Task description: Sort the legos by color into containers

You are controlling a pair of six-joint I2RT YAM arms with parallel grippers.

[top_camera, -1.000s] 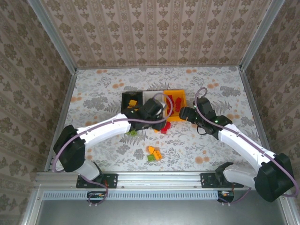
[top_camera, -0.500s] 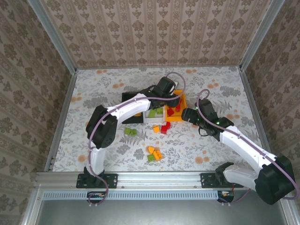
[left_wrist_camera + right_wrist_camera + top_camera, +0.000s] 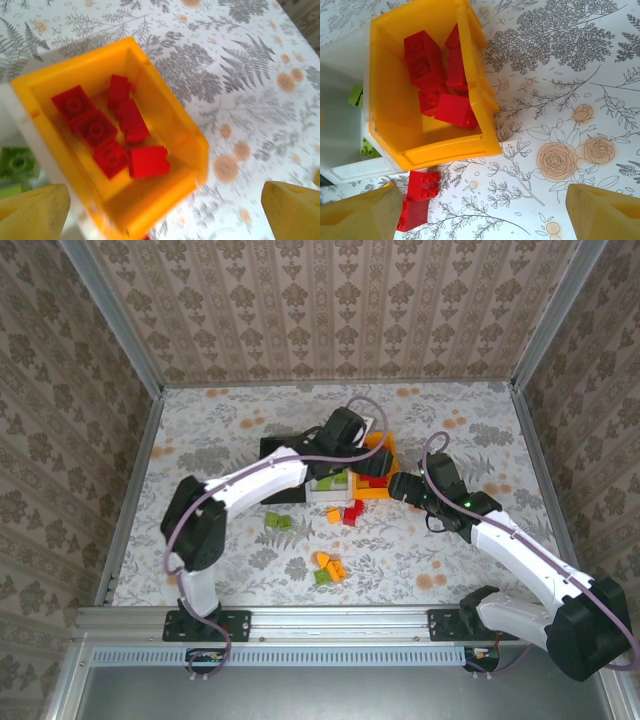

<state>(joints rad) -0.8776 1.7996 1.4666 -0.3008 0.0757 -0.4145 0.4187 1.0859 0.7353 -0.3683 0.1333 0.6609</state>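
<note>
- Collision risk: the left gripper (image 3: 162, 207) hangs over the orange open-topped plastic bin (image 3: 435, 150) and the right gripper (image 3: 482, 212) sits just beside its near corner. A move by either could clip the other or shove the bin.
- Two red toy bricks (image 3: 422, 186) lie against the bin wall, so a descent there may catch the rim.
- Left arm reaches across the white plastic bin (image 3: 350, 172), fingers spread, empty.
- Right arm is bent, fingers spread, empty, to the right of those reds.
- More red bricks (image 3: 107, 132) are in the orange bin. Light green bricks (image 3: 278, 523) and orange-yellow bricks (image 3: 329, 562) are loose on the table.
</note>
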